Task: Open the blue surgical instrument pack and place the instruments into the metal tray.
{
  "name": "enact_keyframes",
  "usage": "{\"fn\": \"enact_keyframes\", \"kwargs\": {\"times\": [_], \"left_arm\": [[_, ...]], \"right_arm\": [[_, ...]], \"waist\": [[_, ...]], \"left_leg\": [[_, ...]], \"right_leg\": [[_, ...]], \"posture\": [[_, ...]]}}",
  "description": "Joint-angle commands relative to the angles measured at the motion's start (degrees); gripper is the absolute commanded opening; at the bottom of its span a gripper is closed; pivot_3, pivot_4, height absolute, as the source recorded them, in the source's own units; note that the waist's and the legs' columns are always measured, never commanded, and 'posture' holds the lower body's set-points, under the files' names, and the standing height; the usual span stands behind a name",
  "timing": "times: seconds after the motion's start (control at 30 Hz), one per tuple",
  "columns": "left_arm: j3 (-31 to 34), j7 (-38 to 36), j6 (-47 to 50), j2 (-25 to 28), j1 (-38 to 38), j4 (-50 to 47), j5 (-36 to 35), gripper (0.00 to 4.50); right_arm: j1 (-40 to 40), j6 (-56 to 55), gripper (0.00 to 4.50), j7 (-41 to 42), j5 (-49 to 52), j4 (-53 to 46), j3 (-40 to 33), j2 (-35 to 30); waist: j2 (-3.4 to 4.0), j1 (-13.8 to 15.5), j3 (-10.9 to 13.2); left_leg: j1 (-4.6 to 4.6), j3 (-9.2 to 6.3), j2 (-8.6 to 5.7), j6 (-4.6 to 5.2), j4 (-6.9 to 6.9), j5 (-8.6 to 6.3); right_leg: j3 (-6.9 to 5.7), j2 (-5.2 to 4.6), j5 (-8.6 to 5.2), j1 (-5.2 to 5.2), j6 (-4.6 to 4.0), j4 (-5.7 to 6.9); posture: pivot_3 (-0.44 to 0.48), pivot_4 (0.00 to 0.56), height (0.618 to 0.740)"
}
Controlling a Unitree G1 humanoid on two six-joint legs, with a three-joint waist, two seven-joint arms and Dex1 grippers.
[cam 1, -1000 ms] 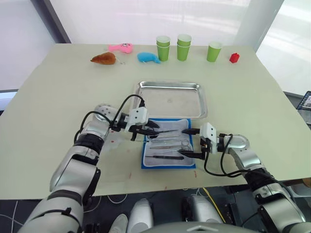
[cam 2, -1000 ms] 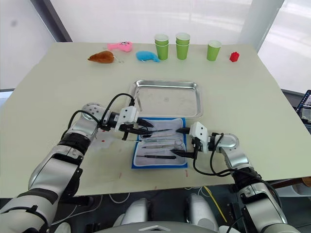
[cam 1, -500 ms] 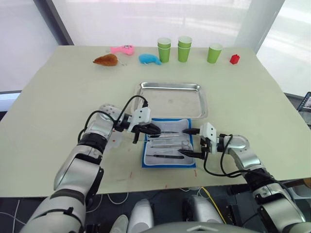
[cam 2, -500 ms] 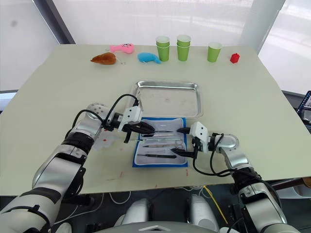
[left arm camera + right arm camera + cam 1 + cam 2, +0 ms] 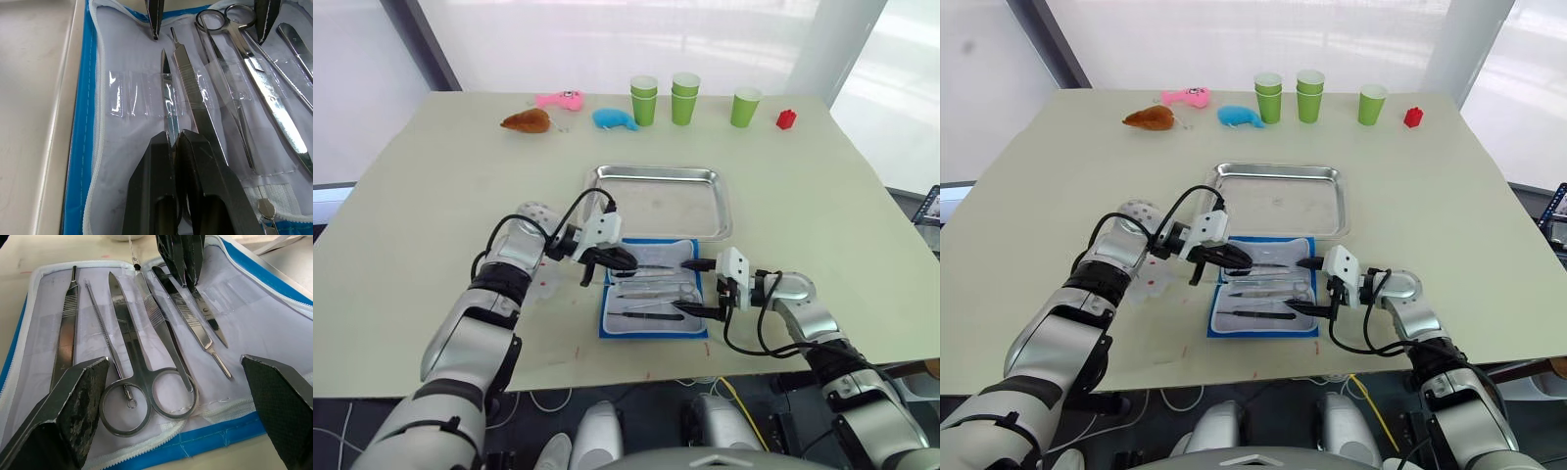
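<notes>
The blue surgical instrument pack lies open flat on the table, just in front of the empty metal tray. Several silver instruments rest in its clear pockets, among them ring-handled scissors. My left gripper is over the pack's left side. In the left wrist view its fingers are pressed together on a thin silver instrument. My right gripper stands open at the pack's right edge, its fingers spread wide with nothing between them.
Along the table's far edge stand three groups of green cups and a small red block. Brown, pink and blue plush toys lie to their left. Bare tabletop lies on both sides of the tray.
My left gripper's fingers have come together on a thin instrument at the pack's left side. The right gripper has stayed in place, open.
</notes>
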Motion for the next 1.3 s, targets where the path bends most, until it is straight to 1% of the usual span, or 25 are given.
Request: {"fn": "enact_keyframes", "kwargs": {"times": [0.03,0.1,0.2,0.43,0.77,1.07,1.3], "left_arm": [[-0.1,1.0,2.7,1.0,-0.2,-3.7,1.6,0.03],[0.1,1.5,4.1,1.2,-0.5,-4.9,1.9,0.03],[-0.6,-1.0,5.7,2.0,-0.8,-7.4,2.1,0.03],[-1.3,-3.3,11.4,3.1,-1.6,-12.0,2.6,0.03],[-2.0,-4.1,19.2,4.0,-2.0,-18.3,2.5,0.03],[-2.5,-4.3,22.5,4.5,-2.3,-20.6,2.5,0.03],[-2.2,-5.4,23.4,6.3,-1.8,-22.4,2.1,0.03]], "right_arm": [[4.7,3.7,4.5,0.1,-4.6,8.2,4.4,0.1],[4.6,3.7,4.5,0.0,-4.6,8.1,4.4,0.1],[4.7,3.6,4.5,-0.1,-4.6,8.1,4.4,0.2],[4.8,3.7,4.5,-0.1,-4.6,8.0,4.4,0.4],[4.6,3.4,4.5,-0.3,-4.7,8.4,4.4,0.7],[4.7,3.4,4.5,-0.5,-4.7,8.6,4.4,0.9],[4.6,3.3,4.5,-0.5,-4.7,8.7,4.5,1.0]], "waist": [[0.0,-0.1,0.0],[0.0,-0.1,0.0],[0.01,-0.2,0.0],[0.0,-0.3,0.0],[0.0,-0.4,0.0],[0.0,-0.5,0.0],[0.01,-0.6,0.0]], "left_leg": [[0.0,0.0,0.0,0.0,0.0,0.0],[-0.01,-0.01,0.0,0.0,0.0,0.0],[-0.02,-0.03,0.0,0.0,0.0,0.0],[-0.02,-0.04,0.0,0.0,0.0,0.0],[-0.02,-0.05,0.0,0.0,0.0,0.0],[-0.01,-0.05,0.0,0.01,0.01,0.0],[0.0,-0.07,0.01,0.01,0.01,0.0]], "right_leg": [[0.0,0.0,0.0,0.0,0.0,0.0],[0.0,0.01,0.0,0.0,0.0,0.01],[-0.01,0.01,0.0,0.0,0.0,0.01],[0.0,0.02,0.0,0.0,0.0,0.01],[0.01,0.04,0.0,0.0,0.0,0.01],[0.03,0.05,0.0,0.0,0.0,0.02],[0.04,0.09,0.0,-0.01,-0.01,0.04]], "posture": [[0.0,0.15,0.74],[0.0,0.15,0.74],[0.0,0.15,0.74],[0.0,0.15,0.74],[0.0,0.15,0.74],[0.0,0.15,0.74],[0.0,0.15,0.74]]}}
